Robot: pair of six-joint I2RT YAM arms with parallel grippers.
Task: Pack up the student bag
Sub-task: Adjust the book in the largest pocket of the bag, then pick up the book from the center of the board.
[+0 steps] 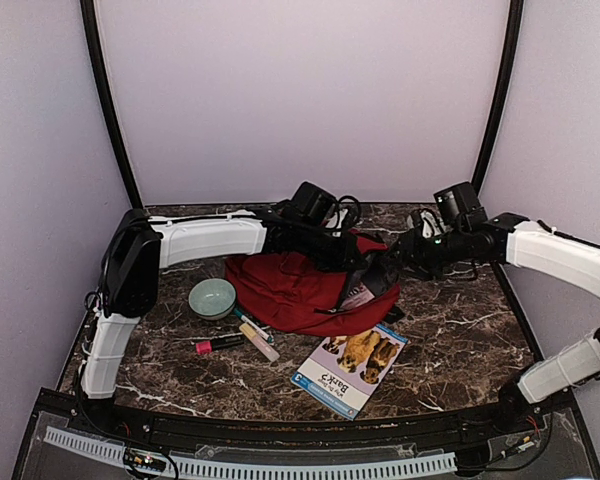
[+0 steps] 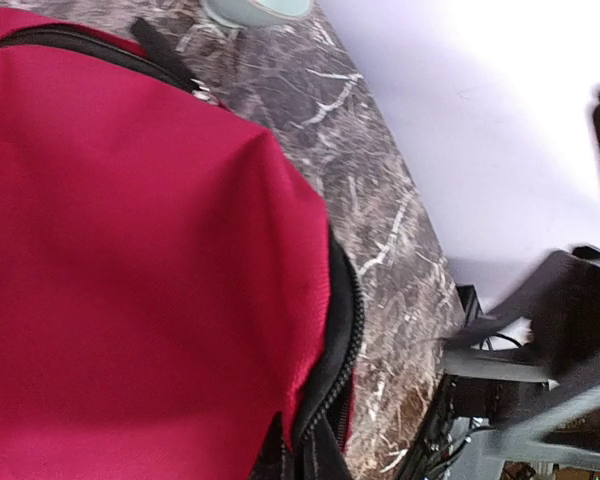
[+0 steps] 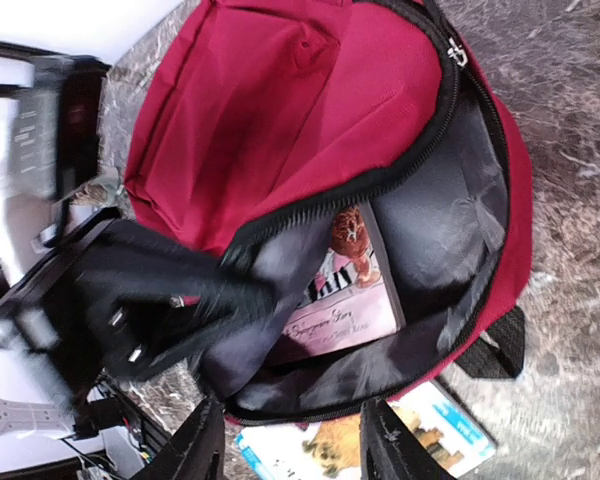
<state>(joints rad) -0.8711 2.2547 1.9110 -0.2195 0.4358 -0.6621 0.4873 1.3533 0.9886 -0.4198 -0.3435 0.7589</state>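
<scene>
student bag [image 1: 290, 290] lies mid-tabletop toward back edge, main zip open. left gripper [image 3: 235, 298] pinched shut on mouth lining, holding it agape. pink-covered book [image 3: 345, 290] already inside. right gripper [image 3: 298, 445] over opening, fingers apart, empty. not yet packed: dog book [image 1: 350, 365] near front edge, mint bowl [image 1: 212, 297] beside bag's left, pink marker [image 1: 218, 344] and cream marker [image 1: 259, 342] just in front. looks early: one in, several left, then zip.
</scene>
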